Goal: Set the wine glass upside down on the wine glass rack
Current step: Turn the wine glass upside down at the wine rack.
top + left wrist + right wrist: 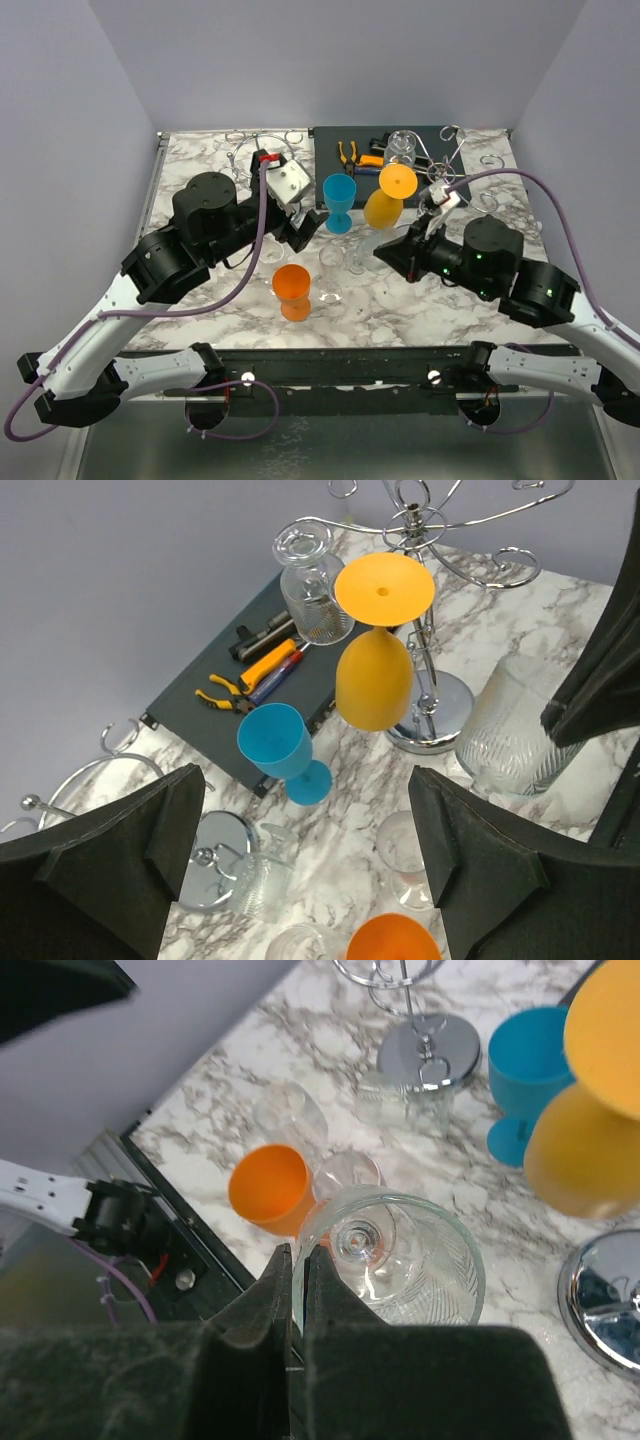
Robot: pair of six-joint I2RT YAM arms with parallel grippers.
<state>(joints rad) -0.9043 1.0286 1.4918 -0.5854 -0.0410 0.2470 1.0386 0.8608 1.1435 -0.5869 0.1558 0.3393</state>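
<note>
My right gripper (297, 1265) is shut on the rim of a clear ribbed wine glass (400, 1260). It holds the glass mouth-up, well above the marble table. In the top view the gripper (388, 250) and the glass (360, 256) are in front of the chrome wine glass rack (445, 170). A yellow glass (385, 205) and a clear glass (402, 148) hang upside down on that rack. My left gripper (300, 880) is open and empty, hovering near the blue glass (275, 745). The left wrist view also shows the held glass (510, 730) beside the rack base (435, 715).
An orange cup (292, 285) and a clear glass (328, 275) stand at front centre. A second chrome rack (262, 150) stands back left, with a clear glass (255, 875) lying by its base. A dark mat with tools (350, 152) lies at the back.
</note>
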